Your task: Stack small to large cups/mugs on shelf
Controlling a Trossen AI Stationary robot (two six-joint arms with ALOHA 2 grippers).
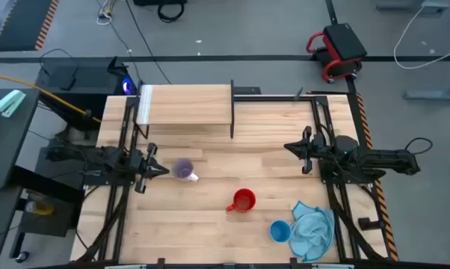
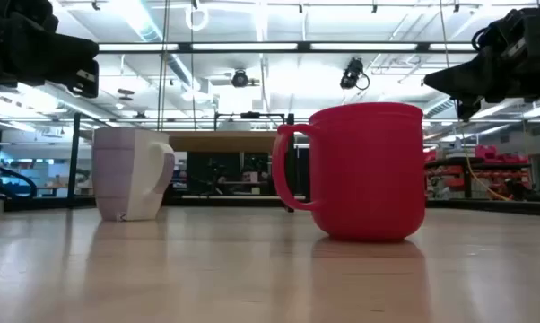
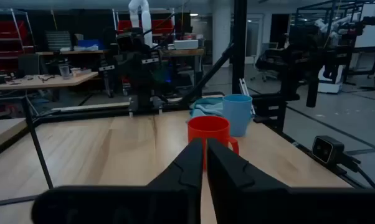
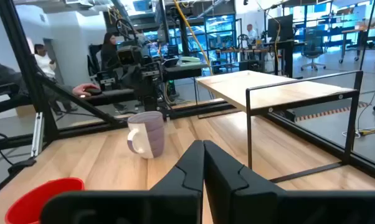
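Note:
The pale purple cup stands upright on the tabletop left of centre, handle toward the right; it also shows in the low view and the right wrist view. The red cup stands upright nearer the front; it also shows in the low view and the left wrist view. The light blue cup stands near the front right beside the cloth. The shelf stands at the far side. My left gripper is shut just left of the purple cup. My right gripper is shut at the right.
A light blue cloth lies crumpled at the front right, next to the blue cup. Black frame bars run along the table's left and right sides. People show in the room beyond the table in the right wrist view.

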